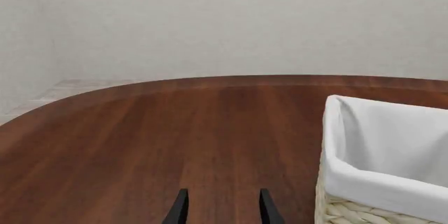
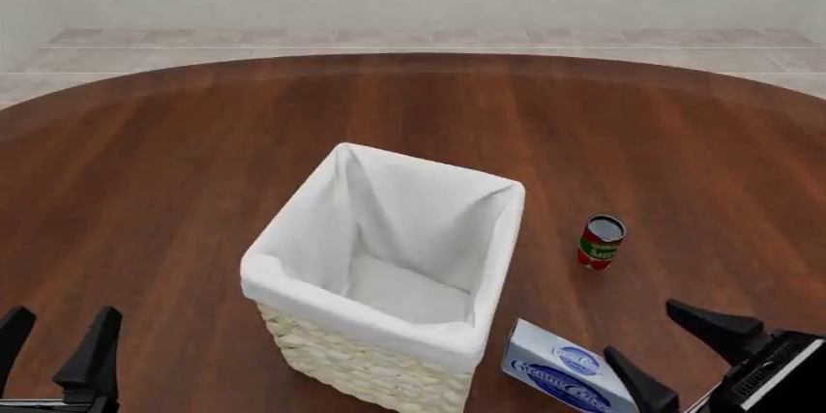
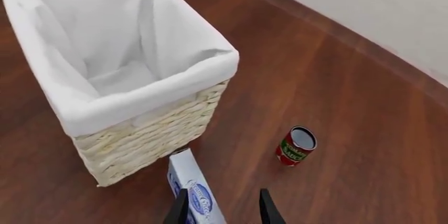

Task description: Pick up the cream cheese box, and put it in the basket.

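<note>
Right gripper [image 2: 659, 350]: jaws stand apart, nothing between them. It hangs above the near right part of the table, just beside and above the small flat pale blue-white cream cheese box with its dark blue oval logo [image 2: 568, 372]. In the right wrist view the box [image 3: 194, 195] lies just ahead of the black fingertips [image 3: 180, 206], not yet bracketed.

Left gripper [image 2: 52, 340]: jaws likewise apart and empty, at the near left, well apart from the box.

Step in hand, as judged: approach to the pick. No grasp made; the box rests on the dark reddish-brown wooden table [image 2: 181, 162], close against the near right corner of the large square cream woven wicker basket with white cloth liner [image 2: 323, 360]. Whether box and basket touch cannot be told.

Next move calls for: lowering the right gripper so the jaws straddle the box across its narrow dimension, then closing, lifting above the liner rim and carrying over the basket's opening, which appears empty.

Obstructions: the basket wall beside the box leaves little room for the inner finger. A small red cylindrical can [image 2: 599, 241] stands upright farther out, apart from the box and unlikely to interfere.
</note>
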You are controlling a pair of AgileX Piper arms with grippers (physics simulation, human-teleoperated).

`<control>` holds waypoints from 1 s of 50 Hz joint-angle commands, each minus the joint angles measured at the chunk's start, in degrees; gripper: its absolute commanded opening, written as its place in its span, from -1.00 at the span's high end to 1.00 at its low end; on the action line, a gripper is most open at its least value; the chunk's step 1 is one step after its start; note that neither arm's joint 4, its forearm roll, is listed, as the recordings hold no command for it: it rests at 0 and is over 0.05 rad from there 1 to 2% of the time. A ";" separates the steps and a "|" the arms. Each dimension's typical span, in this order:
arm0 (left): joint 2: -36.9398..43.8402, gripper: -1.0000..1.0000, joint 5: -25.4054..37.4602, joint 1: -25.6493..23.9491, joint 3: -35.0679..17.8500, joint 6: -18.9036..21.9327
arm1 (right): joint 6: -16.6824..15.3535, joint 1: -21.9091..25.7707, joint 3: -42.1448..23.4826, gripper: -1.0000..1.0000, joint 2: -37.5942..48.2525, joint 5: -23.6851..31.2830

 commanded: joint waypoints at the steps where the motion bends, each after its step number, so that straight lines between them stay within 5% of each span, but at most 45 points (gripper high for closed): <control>1: 0.00 -1.00 0.00 0.00 0.00 0.00 | -0.75 0.81 -0.23 -1.00 1.48 -0.01; 29: 0.00 -1.00 0.00 0.00 0.00 0.00 | -1.72 2.21 0.27 -1.00 4.86 -0.99; 50: 0.00 -1.00 0.00 0.00 0.00 0.00 | -2.29 2.11 0.70 -1.00 2.69 3.78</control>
